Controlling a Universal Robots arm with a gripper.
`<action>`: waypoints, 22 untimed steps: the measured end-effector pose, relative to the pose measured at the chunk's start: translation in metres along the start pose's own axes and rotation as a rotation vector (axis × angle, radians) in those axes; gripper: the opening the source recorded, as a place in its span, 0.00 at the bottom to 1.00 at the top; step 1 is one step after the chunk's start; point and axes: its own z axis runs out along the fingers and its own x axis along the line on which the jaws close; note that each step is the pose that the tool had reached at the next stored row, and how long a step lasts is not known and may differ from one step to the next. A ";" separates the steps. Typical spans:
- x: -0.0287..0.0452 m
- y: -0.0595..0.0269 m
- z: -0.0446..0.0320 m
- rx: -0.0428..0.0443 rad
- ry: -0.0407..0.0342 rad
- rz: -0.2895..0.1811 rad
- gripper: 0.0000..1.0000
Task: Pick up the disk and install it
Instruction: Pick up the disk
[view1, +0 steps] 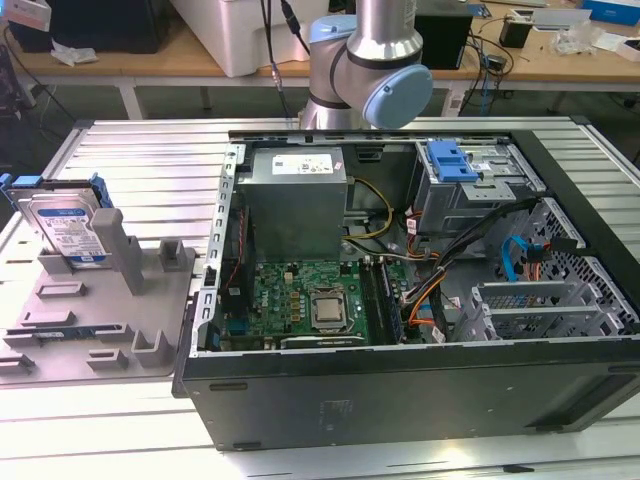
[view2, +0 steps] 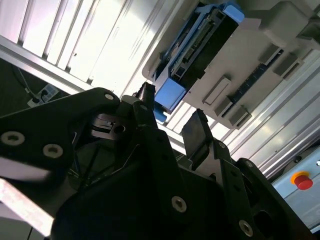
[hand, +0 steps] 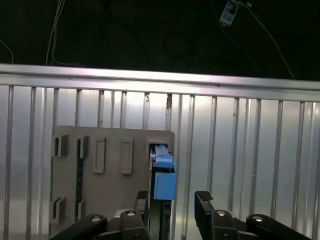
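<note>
End effector state: the end effector (hand: 172, 207) has its fingers apart with nothing between them, so you are carrying nothing.
Disk location: the disk (hand: 164, 182) stands on edge in a slot of the grey holder (hand: 112, 200), which sits on the slatted table (hand: 240, 150).
Bearing: the disk is straight ahead of the end effector, just past the fingertips. It is close but apart, with no contact that I can see.
Long axis: you are looking onto the disk's thin edge. That edge runs along your line of sight in the first wrist view, across the line joining the two fingers, so the gap spans the disk's thickness and not its length.
Offset: the disk lies nearer one finger (hand: 141, 199) than the other. My read is that you are not centred over it.
Blue bracket: the carrier's end tab faces the end effector in both wrist views.
Case: the open computer case (view1: 400, 400) sits right beside the holder, toward the exterior view's right.
Status: judging from this, the pick is not yet made and the disk is fully seated in the holder.
</note>
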 end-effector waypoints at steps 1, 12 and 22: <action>0.0000 0.0000 0.0000 0.0000 0.0000 0.000 0.50; 0.0034 -0.0006 0.0026 -0.0002 0.0003 0.041 0.50; 0.0039 -0.0033 0.0131 0.0000 0.0003 0.070 0.50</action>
